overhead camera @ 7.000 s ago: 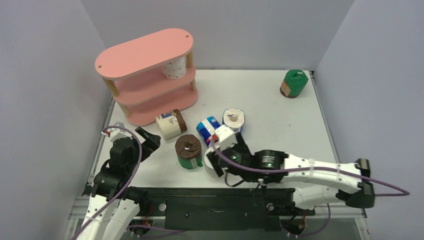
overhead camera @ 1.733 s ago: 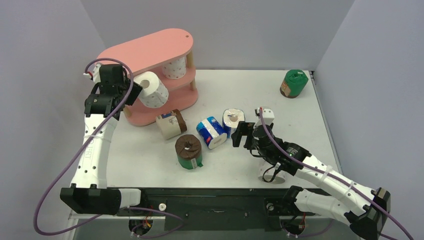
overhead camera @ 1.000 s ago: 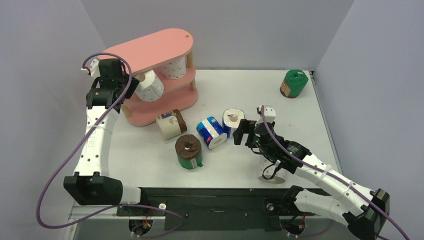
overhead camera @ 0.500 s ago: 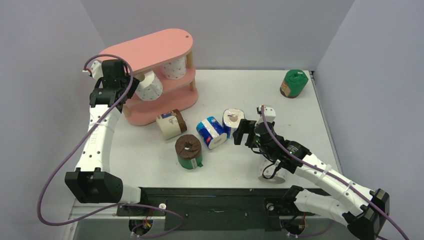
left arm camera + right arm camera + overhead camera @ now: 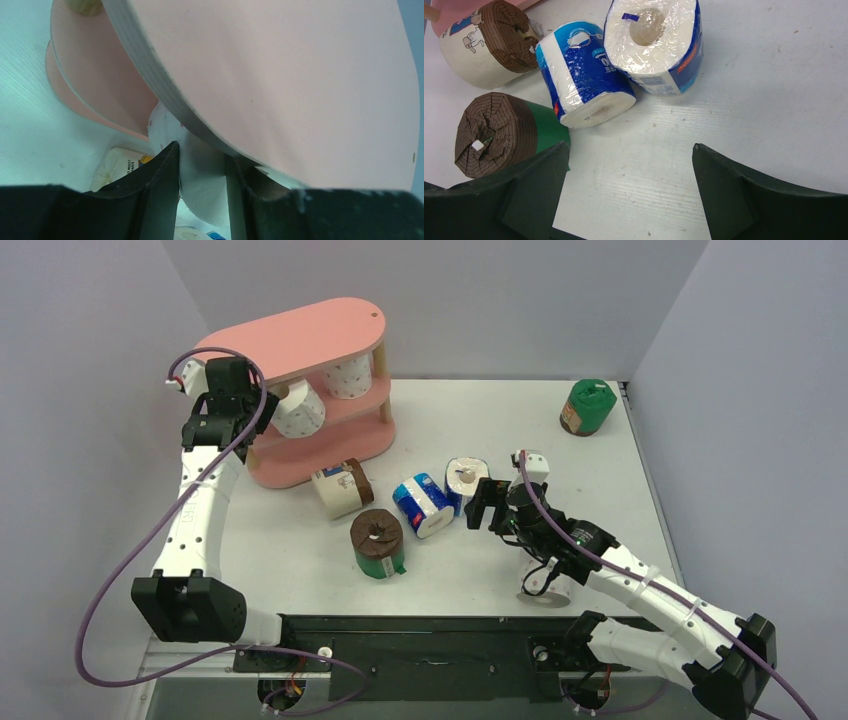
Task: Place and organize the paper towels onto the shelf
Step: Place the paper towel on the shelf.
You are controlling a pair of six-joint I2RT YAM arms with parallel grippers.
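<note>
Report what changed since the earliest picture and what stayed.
The left gripper rose from the near table edge to the shelf, now shut on a dotted roll, sliding it onto the middle tier. The right gripper, open, swung from before the blue-and-white rolls to their right. Wrapped rolls and the shelf's other dotted roll stayed.

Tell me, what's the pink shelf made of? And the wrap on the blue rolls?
Shelf: probably painted wood or pressed board. Its faces are matte pink, with a pale grey bare edge in the left wrist view.
Its posts: light, unpainted wood, by the look.
Blue rolls: paper inside thin, shiny plastic film, which wrinkles and glints over the ends.
</note>
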